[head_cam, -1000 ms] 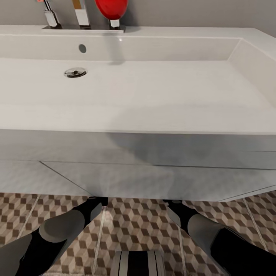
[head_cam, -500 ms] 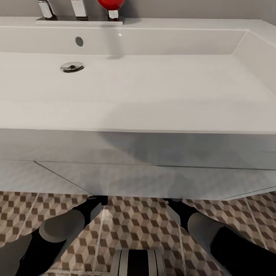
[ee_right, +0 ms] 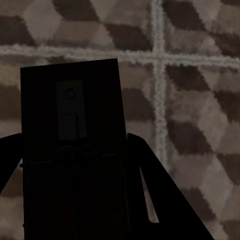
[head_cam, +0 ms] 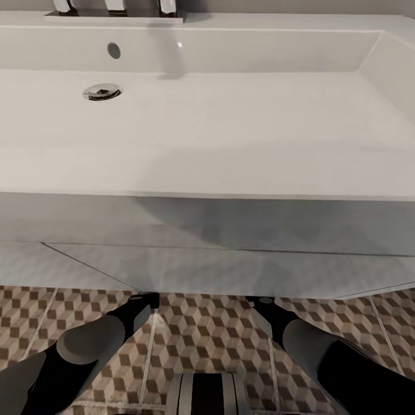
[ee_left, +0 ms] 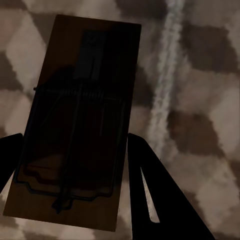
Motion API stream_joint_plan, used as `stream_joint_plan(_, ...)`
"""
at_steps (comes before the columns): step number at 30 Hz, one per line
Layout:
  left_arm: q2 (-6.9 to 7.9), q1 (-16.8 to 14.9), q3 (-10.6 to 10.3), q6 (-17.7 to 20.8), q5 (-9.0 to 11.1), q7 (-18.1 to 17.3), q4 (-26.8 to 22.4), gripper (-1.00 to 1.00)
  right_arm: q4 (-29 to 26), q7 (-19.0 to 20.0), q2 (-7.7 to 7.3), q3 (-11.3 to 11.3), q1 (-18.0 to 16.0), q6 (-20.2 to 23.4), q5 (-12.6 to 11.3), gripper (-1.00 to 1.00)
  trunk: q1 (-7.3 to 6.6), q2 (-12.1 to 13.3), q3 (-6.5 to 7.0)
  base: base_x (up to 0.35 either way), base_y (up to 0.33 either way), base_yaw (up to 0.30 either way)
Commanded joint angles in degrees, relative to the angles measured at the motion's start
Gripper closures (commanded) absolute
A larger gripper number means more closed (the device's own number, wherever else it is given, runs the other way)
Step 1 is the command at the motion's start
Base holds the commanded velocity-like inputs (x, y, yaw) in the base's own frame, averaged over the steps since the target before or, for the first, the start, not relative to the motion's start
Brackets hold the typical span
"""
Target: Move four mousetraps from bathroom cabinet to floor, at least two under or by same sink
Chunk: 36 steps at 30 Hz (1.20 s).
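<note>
No writing, label, brand, number or sign can be read on anything here, neither on the white sink (head_cam: 230, 127) nor on either dark mousetrap (ee_left: 80, 120) over the patterned floor (head_cam: 202, 340).

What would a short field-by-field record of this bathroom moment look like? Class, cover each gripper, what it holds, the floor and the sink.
left gripper: shut on left mousetrap, a brown plate with wire spring, held between the fingers above the tiles
right gripper: shut on right mousetrap, dark, in shadow
bathroom floor: cube-pattern tiles, pale grout lines
sink: wide white basin directly ahead
drain: metal, toward the basin's back left
vanity front: white, below the sink
</note>
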Motion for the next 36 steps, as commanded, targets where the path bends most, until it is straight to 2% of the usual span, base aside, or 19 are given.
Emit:
stream_joint_plan(1,0.00,0.0,-0.5,0.3,0.1,0.3,0.1,1.00,0.0,0.0,0.00,0.5,0.0,-0.3,-0.8,1.00,-0.01,0.0,-0.13,0.000,0.000,0.000)
stream_joint_plan(10,0.08,0.0,-0.5,0.3,0.1,0.3,0.1,1.00,-0.1,0.0,0.00,0.5,0.0,-0.3,-0.8,1.00,-0.01,0.0,-0.96,0.000,0.000,0.000)
stream_joint_plan(19,1.12,0.0,-0.2,0.3,0.2,0.3,0.2,1.00,-0.1,0.0,0.00,0.5,0.0,-0.3,-0.8,1.00,-0.01,0.0,-1.79,0.000,0.000,0.000)
stream_joint_plan(31,1.14,0.0,-0.2,0.3,0.3,0.3,0.2,1.00,-0.1,0.0,0.01,0.5,0.0,-0.3,-0.8,1.00,-0.01,0.0,-2.80,0.000,0.000,0.000)
stream_joint_plan(36,1.04,0.0,-0.2,0.3,0.2,0.3,0.2,1.00,-0.1,0.0,-0.06,0.2,0.0,-2.1,-1.1,1.00,-0.01,0.0,-2.82,0.000,0.000,0.000)
